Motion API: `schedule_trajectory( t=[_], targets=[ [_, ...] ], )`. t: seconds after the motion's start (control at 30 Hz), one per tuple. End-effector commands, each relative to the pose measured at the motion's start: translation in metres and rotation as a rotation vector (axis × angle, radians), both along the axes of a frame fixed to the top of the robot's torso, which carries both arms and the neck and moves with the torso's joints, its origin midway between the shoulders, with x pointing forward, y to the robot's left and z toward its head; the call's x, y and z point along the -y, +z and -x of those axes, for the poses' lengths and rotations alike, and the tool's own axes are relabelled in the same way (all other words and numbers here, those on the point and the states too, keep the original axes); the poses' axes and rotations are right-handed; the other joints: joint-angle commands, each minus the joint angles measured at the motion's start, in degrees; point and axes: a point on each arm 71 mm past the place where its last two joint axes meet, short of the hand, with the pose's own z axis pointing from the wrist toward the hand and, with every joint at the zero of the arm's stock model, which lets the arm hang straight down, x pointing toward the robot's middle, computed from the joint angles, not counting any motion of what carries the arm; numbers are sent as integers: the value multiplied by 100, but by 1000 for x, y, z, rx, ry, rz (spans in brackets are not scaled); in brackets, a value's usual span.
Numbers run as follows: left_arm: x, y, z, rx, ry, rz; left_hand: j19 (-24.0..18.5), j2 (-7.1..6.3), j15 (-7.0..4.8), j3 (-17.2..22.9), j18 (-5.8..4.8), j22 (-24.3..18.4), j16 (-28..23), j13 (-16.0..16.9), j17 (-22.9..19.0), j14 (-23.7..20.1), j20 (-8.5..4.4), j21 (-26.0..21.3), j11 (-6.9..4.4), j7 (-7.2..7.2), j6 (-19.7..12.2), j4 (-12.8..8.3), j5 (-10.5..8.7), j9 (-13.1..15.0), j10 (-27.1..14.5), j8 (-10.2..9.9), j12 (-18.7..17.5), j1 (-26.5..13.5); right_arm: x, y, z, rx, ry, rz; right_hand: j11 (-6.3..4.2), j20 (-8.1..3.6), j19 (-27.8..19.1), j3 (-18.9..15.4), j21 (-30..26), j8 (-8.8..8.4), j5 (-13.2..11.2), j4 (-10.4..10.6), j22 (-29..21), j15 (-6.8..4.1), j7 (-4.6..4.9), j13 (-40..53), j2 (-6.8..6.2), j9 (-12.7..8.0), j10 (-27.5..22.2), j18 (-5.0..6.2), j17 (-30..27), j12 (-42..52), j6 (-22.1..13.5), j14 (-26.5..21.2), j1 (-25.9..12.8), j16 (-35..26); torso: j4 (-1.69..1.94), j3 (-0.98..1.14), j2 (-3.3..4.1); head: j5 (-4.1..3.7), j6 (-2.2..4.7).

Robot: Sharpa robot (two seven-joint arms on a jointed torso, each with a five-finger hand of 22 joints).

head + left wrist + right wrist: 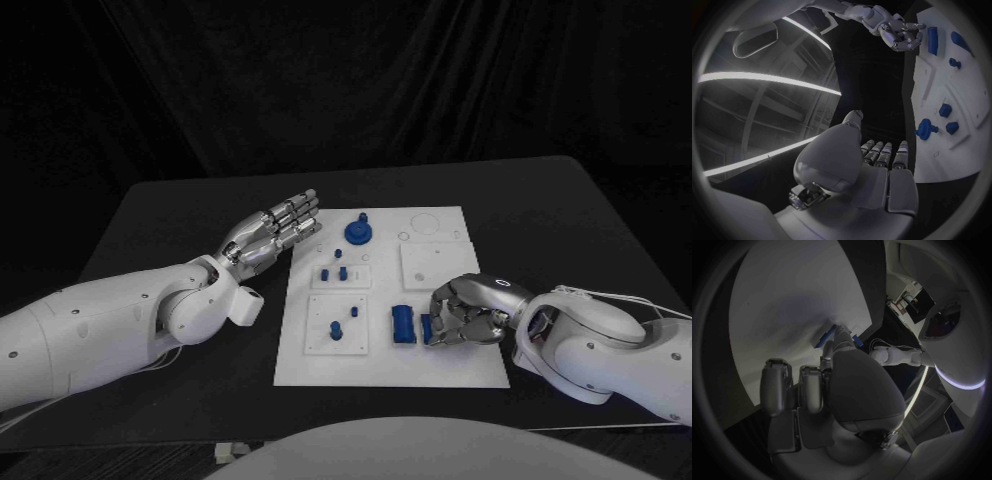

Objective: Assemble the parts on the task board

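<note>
Your task board (pixel 433 372): mid-counter. Blue block (pixel 404 325): near board's front edge, your right hand (pixel 464 312) curled against it, grip uncertain. Your left hand (pixel 274 232): fingers extended, holding nothing, beside board's left edge.

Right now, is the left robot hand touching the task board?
Apart. The head view shows the left robot hand open beside the task board; the left wrist view shows dark table between its fingertips and the board's edge.

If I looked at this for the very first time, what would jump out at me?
The white task board glows in the middle of the black table, dotted with small blue parts. The right hand curls beside a long blue block near the board's front, while the left hand hangs at its far left edge.
</note>
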Motion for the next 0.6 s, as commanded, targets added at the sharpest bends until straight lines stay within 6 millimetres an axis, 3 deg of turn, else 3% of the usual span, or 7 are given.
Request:
schedule_trajectory(
  t=[0.03, 0.3, 0.33, 0.4, 0.5, 0.53, 0.6],
  targets=[
    [0, 1, 1, 7, -2, 22, 2, 5, 48, 12, 107, 8, -21, 8, -9, 8, 48, 35, 45, 35, 25, -34, 29, 6, -14, 22, 22, 71, 1, 7, 2, 61, -10, -59, -61, -33, 232, 8, -14, 41, -174, 17, 1231, 25, -16, 1509, -75, 8, 597, -14, 350, -13, 23, 373, -138, -24, 0, 0, 1, 1, -1],
    [-2, 5, 1, 54, 23, 51, 22, 12, 89, 30, 103, 25, -7, 26, -3, 12, 68, 53, 95, 68, 120, -39, 22, 25, 21, 51, 105, 30, 10, 36, -2, 155, -63, -221, -147, -97, 322, -188, 186, 186, -238, 30, 1294, -45, -104, 1509, -338, 43, 597, -60, 411, -13, 210, 392, -644, 0, 0, 2, 0, -12, -1],
    [-3, 7, 1, 69, 32, 59, 85, -26, 118, 12, 101, 70, 105, 57, 39, 61, 96, 103, 100, 181, 269, 10, 18, 50, 120, 96, 257, -5, 11, 41, -4, 174, -76, -245, -161, -107, 342, -255, 232, 224, -236, 31, 1309, -55, -122, 1509, -354, 60, 597, -71, 388, -13, 254, 390, -735, -7, 0, 2, 0, -14, -1],
    [-4, 9, 1, 97, 48, 72, 157, -73, 136, -9, 96, 115, 209, 92, 64, 118, 106, 162, 127, 246, 448, 119, -13, 71, 283, 144, 445, -14, 15, 52, -8, 210, -101, -292, -189, -127, 359, -303, 270, 269, -233, 38, 1321, -77, -150, 1509, -346, 83, 597, -79, 371, -13, 301, 389, -836, -12, -2, 2, -2, -16, -1],
    [-6, 12, 2, 134, 69, 91, 271, -156, 139, -69, 116, 175, 345, 137, 89, 200, 131, 254, 98, 457, 876, 354, -184, 121, 546, 260, 662, -23, 20, 67, -17, 263, -138, -365, -239, -169, 388, -339, 339, 346, -234, 39, 1341, -121, -212, 1509, -330, 119, 597, -95, 347, -13, 420, 389, -1126, -16, -3, 2, -5, -22, -1],
    [-7, 14, 3, 150, 79, 97, 324, -184, 156, -88, 120, 202, 427, 163, 107, 262, 150, 297, 128, 594, 1175, 434, -260, 162, 699, 351, 776, -15, 22, 72, -20, 281, -151, -394, -263, -190, 375, -323, 309, 373, -233, 36, 1331, -141, -242, 1509, -220, 129, 597, -87, 300, -13, 489, 381, -1381, -33, -3, 2, -6, -25, -1],
    [-10, 17, 5, 175, 93, 103, 435, -253, 210, -100, 107, 252, 597, 216, 136, 409, 188, 385, 215, 679, 1739, 565, -302, 219, 1116, 498, 1032, 77, 26, 83, -28, 317, -182, -470, -283, -204, 335, -281, 215, 391, -237, 30, 1300, -156, -267, 1509, -112, 137, 597, -64, 151, -13, 538, 349, -1513, -92, 1, 1, -4, -28, -1]
  ],
)
